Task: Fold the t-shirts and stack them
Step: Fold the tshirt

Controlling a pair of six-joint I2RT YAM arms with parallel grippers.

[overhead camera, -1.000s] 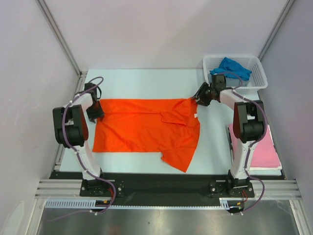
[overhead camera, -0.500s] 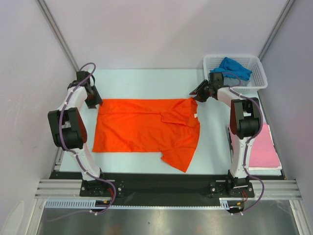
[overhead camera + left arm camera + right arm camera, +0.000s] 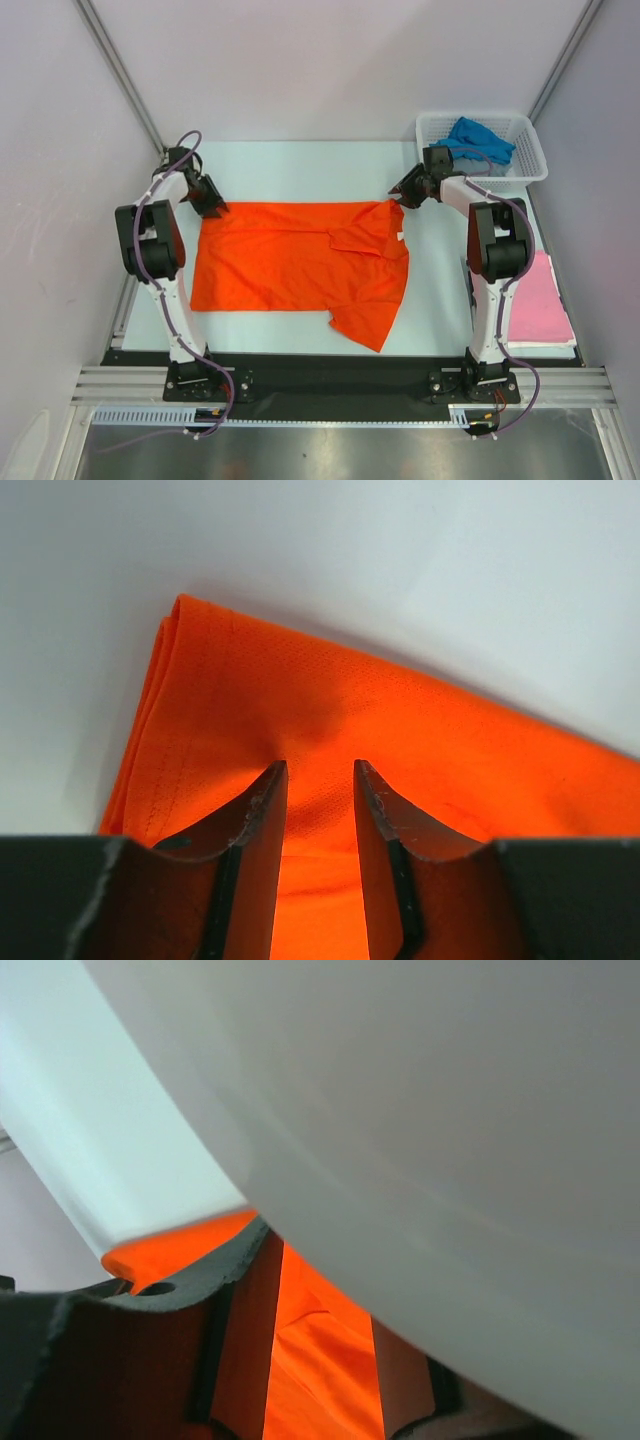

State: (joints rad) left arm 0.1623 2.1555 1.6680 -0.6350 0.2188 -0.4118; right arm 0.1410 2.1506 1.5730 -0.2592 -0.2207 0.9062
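Room on table (image 3: 300, 165) beyond orange-red t-shirt's (image 3: 280, 260) far edge

White mesh basket (image 3: 533, 155) on table (image 3: 300, 165) corner

orange-red t-shirt (image 3: 300, 262) | pink t-shirt (image 3: 555, 305) | blue t-shirt (image 3: 480, 138) | white mesh basket (image 3: 530, 165) | pale table (image 3: 300, 170)

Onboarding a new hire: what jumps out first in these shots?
The orange-red t-shirt spread across the middle of the table. The left gripper and right gripper sit at its two far corners. A blue t-shirt lies crumpled in the white basket at the far right.
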